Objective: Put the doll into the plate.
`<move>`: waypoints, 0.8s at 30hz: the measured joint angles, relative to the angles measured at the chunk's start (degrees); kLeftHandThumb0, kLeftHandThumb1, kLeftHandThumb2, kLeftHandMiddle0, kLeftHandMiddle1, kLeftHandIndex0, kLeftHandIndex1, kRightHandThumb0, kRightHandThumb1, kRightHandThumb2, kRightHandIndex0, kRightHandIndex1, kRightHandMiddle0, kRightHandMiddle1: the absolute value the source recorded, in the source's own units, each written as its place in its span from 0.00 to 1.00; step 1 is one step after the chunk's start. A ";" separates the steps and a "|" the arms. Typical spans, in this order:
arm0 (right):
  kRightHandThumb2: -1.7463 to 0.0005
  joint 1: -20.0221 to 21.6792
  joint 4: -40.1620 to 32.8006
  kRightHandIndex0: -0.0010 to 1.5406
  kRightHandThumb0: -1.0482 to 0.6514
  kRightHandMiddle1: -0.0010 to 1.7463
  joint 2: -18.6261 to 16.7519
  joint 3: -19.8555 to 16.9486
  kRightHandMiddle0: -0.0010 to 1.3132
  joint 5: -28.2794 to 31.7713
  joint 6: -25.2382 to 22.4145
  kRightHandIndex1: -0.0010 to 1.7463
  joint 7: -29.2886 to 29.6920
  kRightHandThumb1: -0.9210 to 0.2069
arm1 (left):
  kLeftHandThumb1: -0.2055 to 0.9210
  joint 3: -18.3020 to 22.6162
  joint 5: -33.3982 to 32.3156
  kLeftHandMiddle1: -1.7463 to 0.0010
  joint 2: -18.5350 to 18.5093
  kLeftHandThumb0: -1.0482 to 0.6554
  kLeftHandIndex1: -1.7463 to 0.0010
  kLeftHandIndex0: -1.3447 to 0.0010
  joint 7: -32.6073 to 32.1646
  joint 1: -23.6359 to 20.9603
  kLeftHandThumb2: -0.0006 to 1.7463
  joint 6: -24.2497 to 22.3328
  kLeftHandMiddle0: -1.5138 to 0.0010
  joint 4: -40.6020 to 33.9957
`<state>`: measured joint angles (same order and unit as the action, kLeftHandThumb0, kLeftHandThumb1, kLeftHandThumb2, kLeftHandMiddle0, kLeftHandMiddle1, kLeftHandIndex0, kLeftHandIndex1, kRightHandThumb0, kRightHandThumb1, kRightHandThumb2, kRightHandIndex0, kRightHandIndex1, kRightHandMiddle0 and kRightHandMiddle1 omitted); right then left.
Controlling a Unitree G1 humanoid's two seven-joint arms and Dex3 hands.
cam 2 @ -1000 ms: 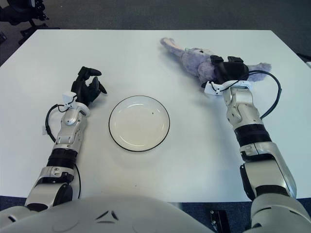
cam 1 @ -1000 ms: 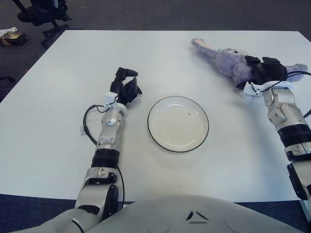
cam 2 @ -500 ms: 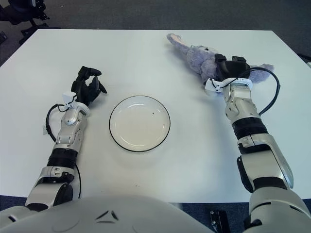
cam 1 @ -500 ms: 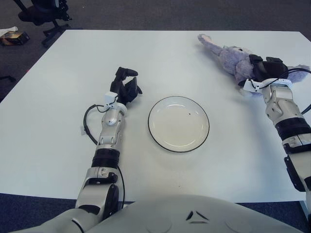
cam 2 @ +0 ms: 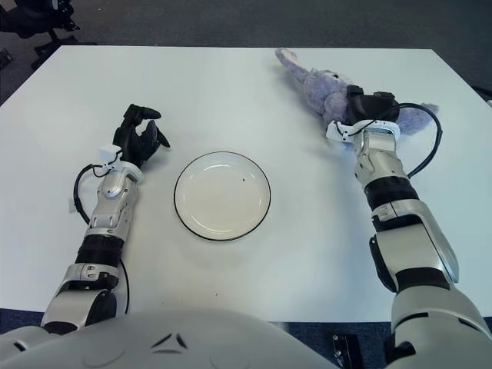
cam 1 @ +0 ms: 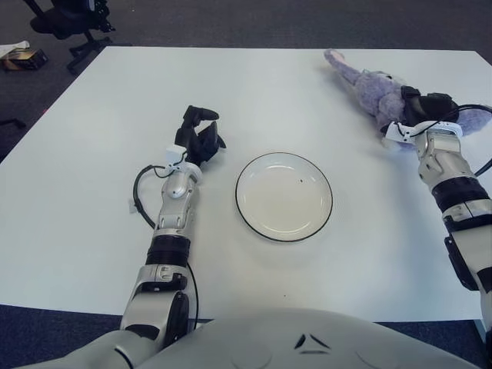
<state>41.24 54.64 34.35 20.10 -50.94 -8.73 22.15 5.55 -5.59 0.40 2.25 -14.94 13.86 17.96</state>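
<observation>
A purple plush doll [cam 1: 374,90] lies stretched out at the far right of the white table [cam 1: 92,154], its long ear pointing to the upper left. My right hand [cam 1: 427,108] sits on the doll's body with its black fingers curled over it. An empty white plate [cam 1: 284,197] with a dark rim stands at the table's middle, well to the lower left of the doll. My left hand [cam 1: 200,132] shows just left of the plate, fingers curled and holding nothing.
A black cable [cam 1: 138,197] loops beside my left forearm. Off the table at the top left stand an office chair [cam 1: 69,19] and a small box [cam 1: 19,60] on the dark floor. The table's right edge runs close to the doll.
My right hand and the doll have shifted together to the right and slightly farther back. The left arm and the plate have stayed put.
</observation>
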 measured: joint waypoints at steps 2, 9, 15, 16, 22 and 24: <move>0.84 0.44 1.11 0.30 0.51 0.85 0.00 0.28 0.33 0.40 0.54 0.58 1.10 0.00 | 0.90 0.00 0.00 0.00 0.02 0.40 0.00 0.79 0.00 0.00 0.38 0.00 0.45 -0.06; 0.62 0.79 2.76 0.26 0.61 0.95 0.01 0.61 0.28 1.97 2.51 0.80 3.01 0.17 | 0.90 0.01 0.01 0.00 0.09 0.40 0.00 0.79 0.00 0.12 0.38 0.00 0.45 -0.30; 0.41 0.43 3.06 0.32 0.62 0.97 0.29 -0.30 0.30 4.61 6.14 0.93 4.52 0.37 | 0.90 0.01 0.02 0.00 0.14 0.40 0.00 0.79 0.00 0.17 0.38 -0.01 0.45 -0.42; 0.35 0.13 3.00 0.34 0.62 0.97 0.49 -0.82 0.31 5.63 7.76 0.95 5.11 0.43 | 0.90 0.03 0.02 0.00 0.16 0.40 0.00 0.79 0.00 0.18 0.38 -0.01 0.45 -0.45; 0.26 -1.07 3.16 0.37 0.62 0.97 1.56 -2.13 0.33 8.70 13.54 0.99 6.88 0.52 | 0.90 0.08 0.03 0.00 0.03 0.40 0.00 0.80 -0.01 0.56 0.38 -0.01 0.45 -0.71; 0.26 -1.12 3.23 0.38 0.62 0.97 1.67 -2.12 0.33 9.05 14.16 1.00 7.05 0.53 | 0.90 0.08 0.03 0.00 0.01 0.40 0.00 0.80 -0.01 0.57 0.38 -0.01 0.44 -0.75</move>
<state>40.12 57.87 36.02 17.98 -41.88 5.43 29.20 5.64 -5.56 0.41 2.24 -14.37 13.85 17.21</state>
